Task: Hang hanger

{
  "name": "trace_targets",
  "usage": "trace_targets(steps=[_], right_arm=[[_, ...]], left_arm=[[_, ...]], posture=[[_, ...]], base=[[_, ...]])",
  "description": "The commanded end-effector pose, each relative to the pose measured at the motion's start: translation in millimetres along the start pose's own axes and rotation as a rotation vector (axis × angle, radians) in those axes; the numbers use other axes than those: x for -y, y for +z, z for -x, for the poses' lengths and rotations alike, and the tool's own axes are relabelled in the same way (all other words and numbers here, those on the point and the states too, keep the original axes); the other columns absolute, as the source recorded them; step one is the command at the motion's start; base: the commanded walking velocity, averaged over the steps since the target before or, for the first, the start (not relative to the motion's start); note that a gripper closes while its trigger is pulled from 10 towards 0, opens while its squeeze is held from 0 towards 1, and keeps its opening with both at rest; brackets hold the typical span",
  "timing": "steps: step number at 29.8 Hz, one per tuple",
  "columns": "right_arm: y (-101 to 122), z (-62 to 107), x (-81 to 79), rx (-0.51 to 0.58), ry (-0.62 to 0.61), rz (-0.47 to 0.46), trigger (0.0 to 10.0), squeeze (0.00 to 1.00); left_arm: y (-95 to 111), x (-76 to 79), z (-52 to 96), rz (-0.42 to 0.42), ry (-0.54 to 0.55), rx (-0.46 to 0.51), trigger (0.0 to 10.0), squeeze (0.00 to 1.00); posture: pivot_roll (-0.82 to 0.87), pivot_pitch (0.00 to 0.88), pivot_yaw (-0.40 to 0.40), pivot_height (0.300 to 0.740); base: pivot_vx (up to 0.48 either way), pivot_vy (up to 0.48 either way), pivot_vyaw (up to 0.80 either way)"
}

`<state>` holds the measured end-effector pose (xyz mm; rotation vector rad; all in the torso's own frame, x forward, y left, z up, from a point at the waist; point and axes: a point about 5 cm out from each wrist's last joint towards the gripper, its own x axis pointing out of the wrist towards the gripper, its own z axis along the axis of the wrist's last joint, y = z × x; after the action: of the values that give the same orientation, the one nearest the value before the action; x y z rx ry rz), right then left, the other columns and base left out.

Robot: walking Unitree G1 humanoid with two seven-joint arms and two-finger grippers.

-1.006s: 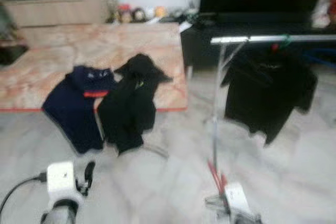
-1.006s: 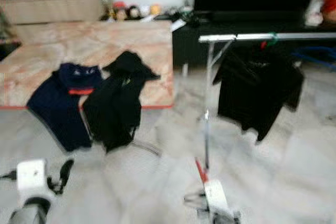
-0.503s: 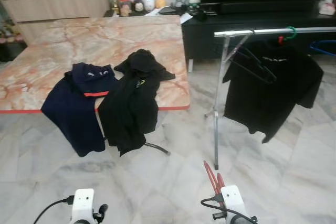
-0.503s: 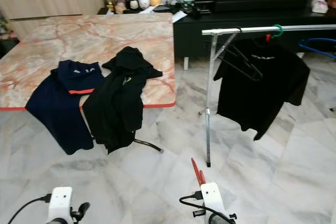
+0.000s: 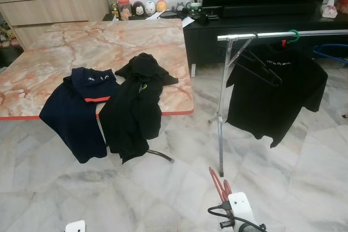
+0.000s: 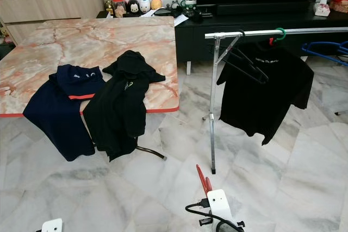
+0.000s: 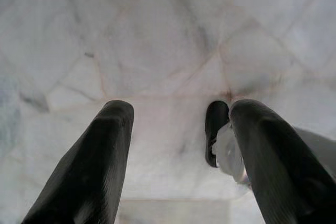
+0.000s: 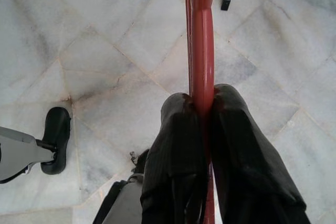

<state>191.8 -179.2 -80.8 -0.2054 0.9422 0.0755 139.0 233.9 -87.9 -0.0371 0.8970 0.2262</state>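
Right gripper (image 8: 202,111): low at the bottom of the head views, wrist module white with a black cable looped beside it. Its two black fingers (image 8: 176,145) are pressed tight together on a red hanger (image 8: 201,51), which projects forward from between them over the floor

Left gripper (image 7: 178,129): hanging low, pointed down at the floor. Its fingers (image 7: 100,161) stand well apart, nothing between them. A white corner of its wrist module (image 5: 75,226) shows at the lower edge
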Motion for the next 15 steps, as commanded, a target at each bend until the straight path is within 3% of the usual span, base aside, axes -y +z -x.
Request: trace_targets(steps=[1, 3, 5, 15], right_arm=[[5.5, -0.8, 0.9, 0.016, 0.001, -0.001, 10.0, 0.00], [5.5, -0.8, 0.9, 0.016, 0.002, -0.001, 10.0, 0.00], [6.5, -0.9, 2.1, 0.018, 0.005, -0.006, 10.0, 0.00], [3.8, -0.5, 2.8, 0.010, 0.004, -0.010, 10.0, 0.00]], left_arm=[[1.7, -1.6, -0.6, -0.029, 0.007, 0.005, 10.0, 0.00], [1.5, -1.6, -0.6, -0.029, 0.007, 0.007, 10.0, 0.00], [1.5, 1.8, -1.2, 0.000, 0.004, 0.007, 10.0, 0.00], [-4.1, 11.4, -0.7, -0.028, -0.018, -0.007, 10.0, 0.00]], posture=[[0.01, 0.000, 0.030, 0.740], [0.01, 0.000, 0.030, 0.740], [0.00, 0.000, 0.024, 0.740], [0.00, 0.000, 0.024, 0.740]], base=[[0.000, 0.000, 0.00], [0.000, 0.000, 0.00], [0.000, -0.459, 0.00], [0.000, -0.462, 0.00]])
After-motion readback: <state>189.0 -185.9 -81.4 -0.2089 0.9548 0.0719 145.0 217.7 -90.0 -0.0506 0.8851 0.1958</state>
